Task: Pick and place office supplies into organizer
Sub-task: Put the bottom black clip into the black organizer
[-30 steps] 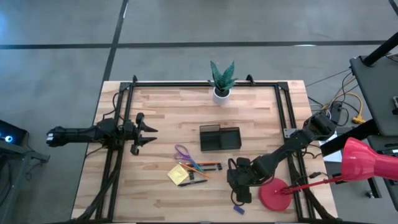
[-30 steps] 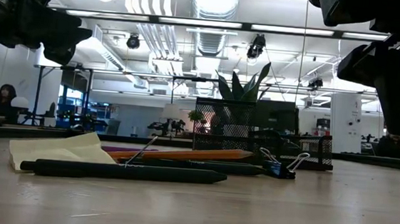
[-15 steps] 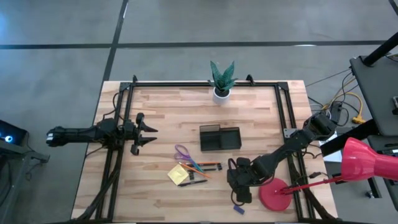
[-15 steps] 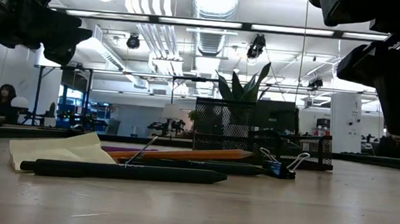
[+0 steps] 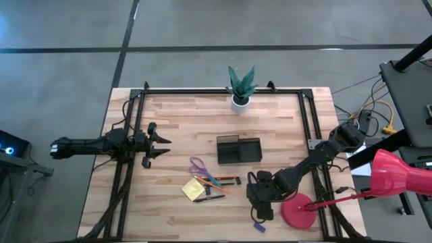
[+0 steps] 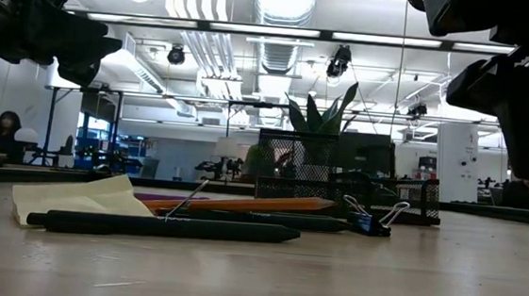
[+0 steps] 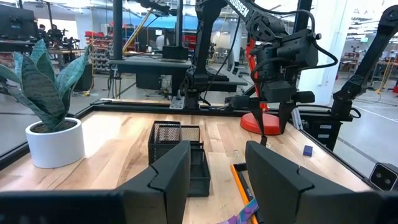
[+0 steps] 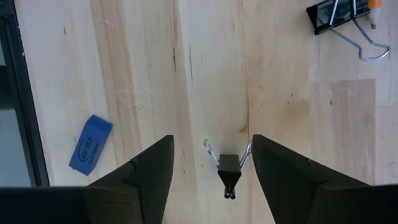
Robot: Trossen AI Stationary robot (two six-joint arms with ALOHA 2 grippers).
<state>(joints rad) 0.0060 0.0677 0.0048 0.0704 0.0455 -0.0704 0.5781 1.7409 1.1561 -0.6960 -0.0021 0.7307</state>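
Hovering open right tool point(image 8: 211, 171) over binder clip point(image 8: 227, 167)

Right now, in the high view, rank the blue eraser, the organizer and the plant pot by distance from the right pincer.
From the right pincer:
1. Blue eraser, just beyond it at the table's near edge.
2. Organizer, mid-table.
3. Plant pot, at the far edge.

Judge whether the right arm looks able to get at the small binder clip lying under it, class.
Probably yes. The right claw hangs open directly over the small binder clip, which lies alone on bare table; the blue eraser and the larger binder clip lie well aside.
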